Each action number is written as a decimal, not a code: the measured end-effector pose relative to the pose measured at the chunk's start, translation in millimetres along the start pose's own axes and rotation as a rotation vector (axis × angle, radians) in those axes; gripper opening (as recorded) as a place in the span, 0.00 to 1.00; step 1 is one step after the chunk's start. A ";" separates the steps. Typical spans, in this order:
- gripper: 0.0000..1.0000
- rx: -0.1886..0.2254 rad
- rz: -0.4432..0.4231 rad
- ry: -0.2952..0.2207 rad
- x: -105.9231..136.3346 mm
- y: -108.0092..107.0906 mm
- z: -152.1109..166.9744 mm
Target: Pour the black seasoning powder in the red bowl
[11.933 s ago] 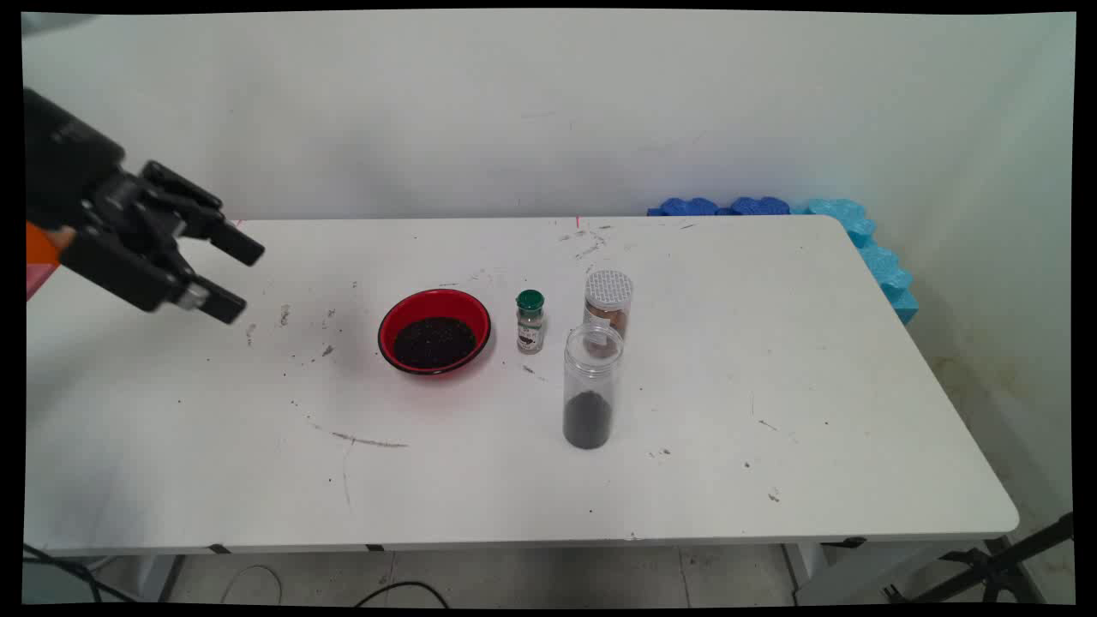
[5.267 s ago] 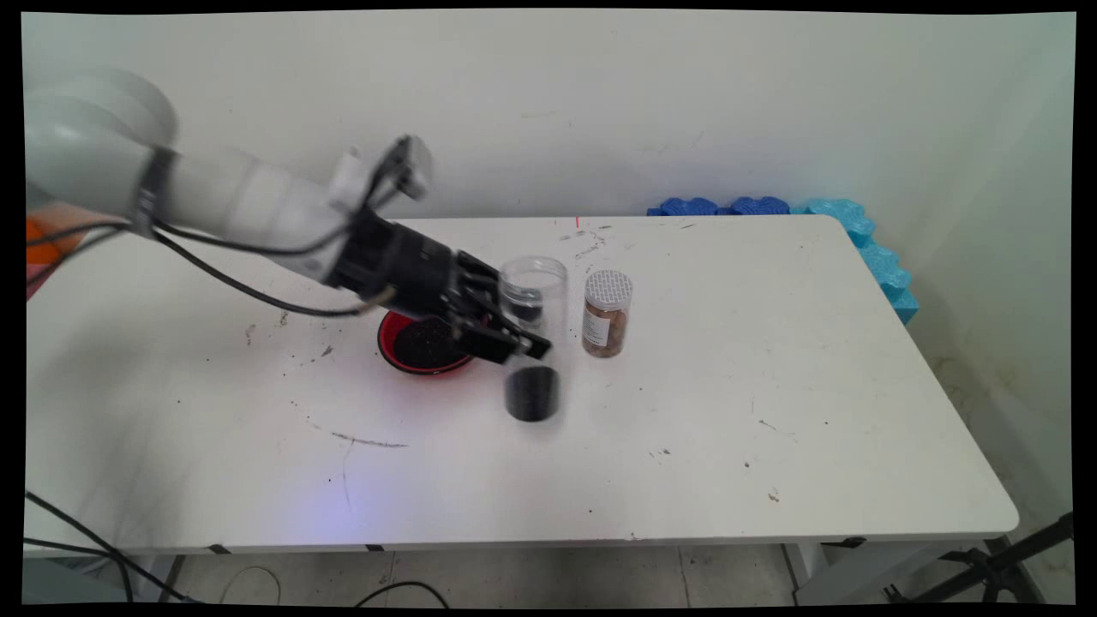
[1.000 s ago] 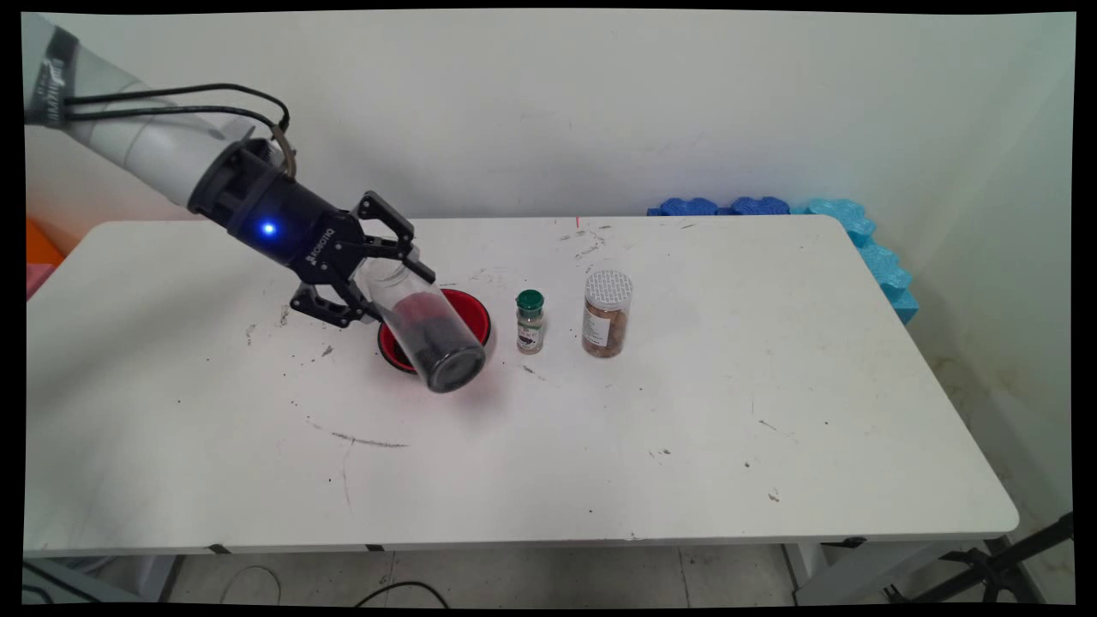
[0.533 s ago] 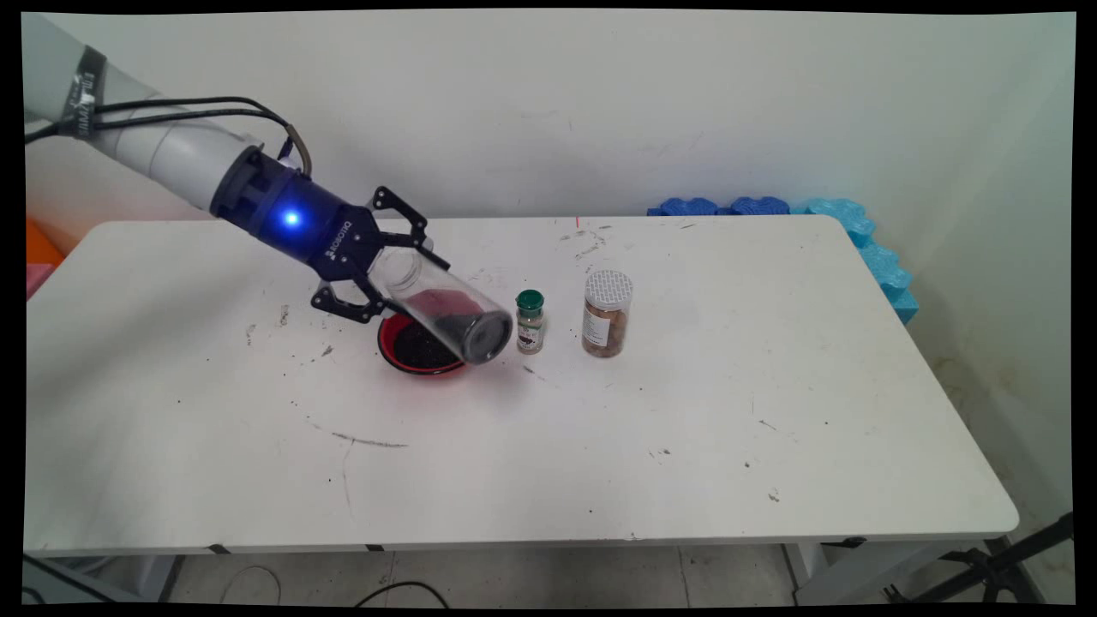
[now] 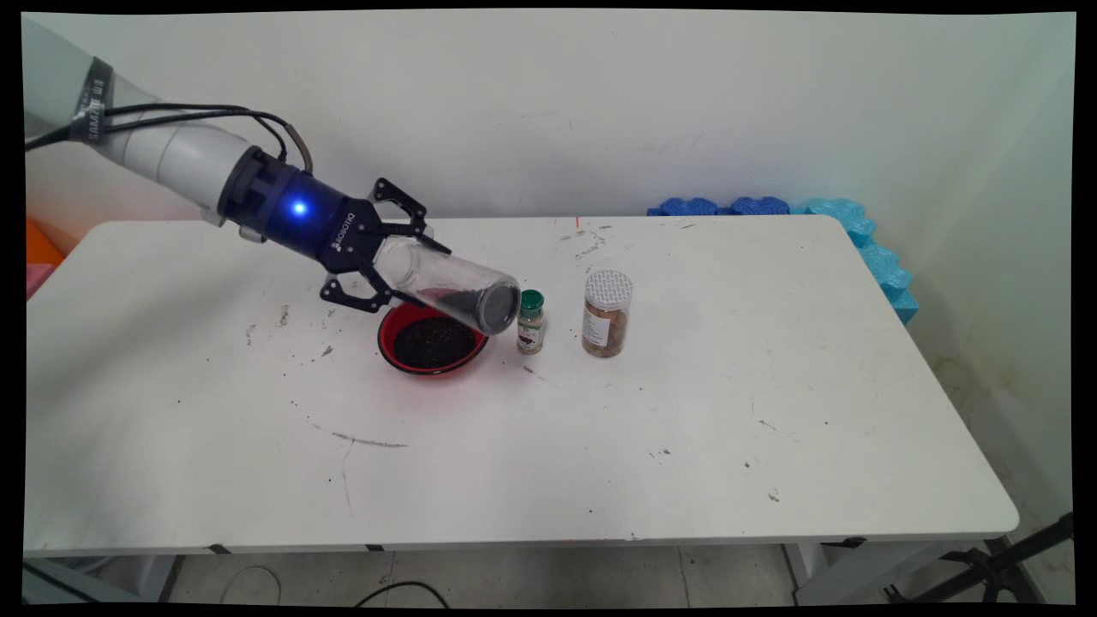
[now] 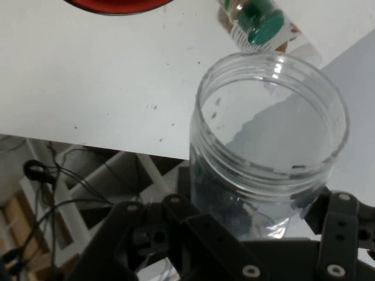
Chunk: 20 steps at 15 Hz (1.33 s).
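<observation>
White table, scuffed and speckled with dark crumbs. Against its far right corner, blue foam blocks.

Reaching in from the far left corner, the white arm, ending in the black gripper above the table's middle, left of centre.

Clamped between the fingers, narrow on its neck: a clear plastic jar, lidless and tipped almost flat. Mouth turned back toward the hand, base pointing right and slightly down. Inside, a small heap of dark grains along the low side near the base; from the hand view, a few specks clinging by the rim.

Directly under the jar, on the table: a red bowl filled with the same dark grains. To its right, a white-lidded jar of brown contents. Between that jar and the bowl, a small green-capped spice bottle, just beside the tilted jar's base; touching or apart, cannot tell.

Held at the mouth end only, with most of the length hanging past the fingers: judged a hold needing firm pressure and slow, smooth wrist motion, with room kept from the spice bottle.
</observation>
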 end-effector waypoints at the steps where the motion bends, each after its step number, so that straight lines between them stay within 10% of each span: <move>1: 0.00 -0.011 -0.029 0.000 2.0 0.0 -0.4; 20: 0.00 -0.182 -0.374 -0.065 25.7 -2.4 -5.2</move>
